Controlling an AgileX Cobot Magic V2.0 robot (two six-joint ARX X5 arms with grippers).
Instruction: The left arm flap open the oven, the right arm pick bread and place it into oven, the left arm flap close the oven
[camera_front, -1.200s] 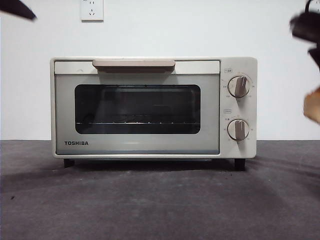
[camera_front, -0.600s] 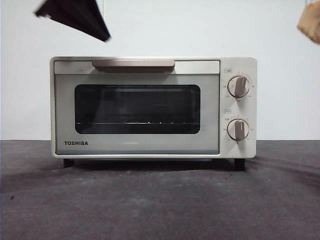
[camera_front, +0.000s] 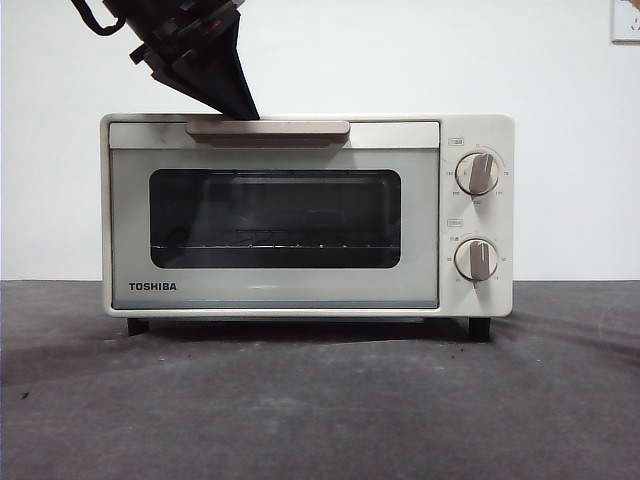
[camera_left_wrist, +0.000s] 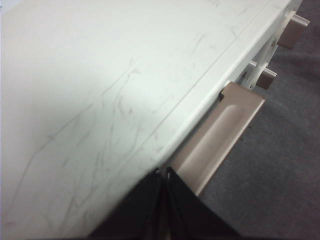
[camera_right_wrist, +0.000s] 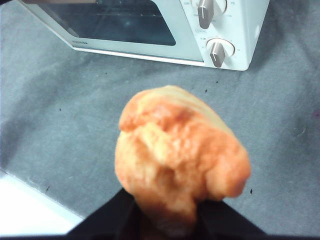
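The left gripper (camera_front: 243, 110) had dropped from the corner to the TOSHIBA toaster oven's (camera_front: 300, 215) bar handle (camera_front: 267, 129), jaws pressed together — door not yet opened — while the right gripper (camera_right_wrist: 167, 220) pinched the bread (camera_right_wrist: 180, 155) aloft above the table, unplaced.

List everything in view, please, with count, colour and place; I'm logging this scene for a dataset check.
Boxy cream-white TOSHIBA toaster oven: one, cream-white, standing on the table, door shut.
Beige-brown bar handle: one, at the door's top edge.
Round cream knobs: two, one above the other on the oven's front, beside the window.
Lumpy golden-orange bread loaf: one, held above the table.
Dark grey table: one, under the oven.
White wall socket: one, on the wall, partly cut off.
Left pincer: black, shut, at the handle.
Right pincer: black, shut on the bread.
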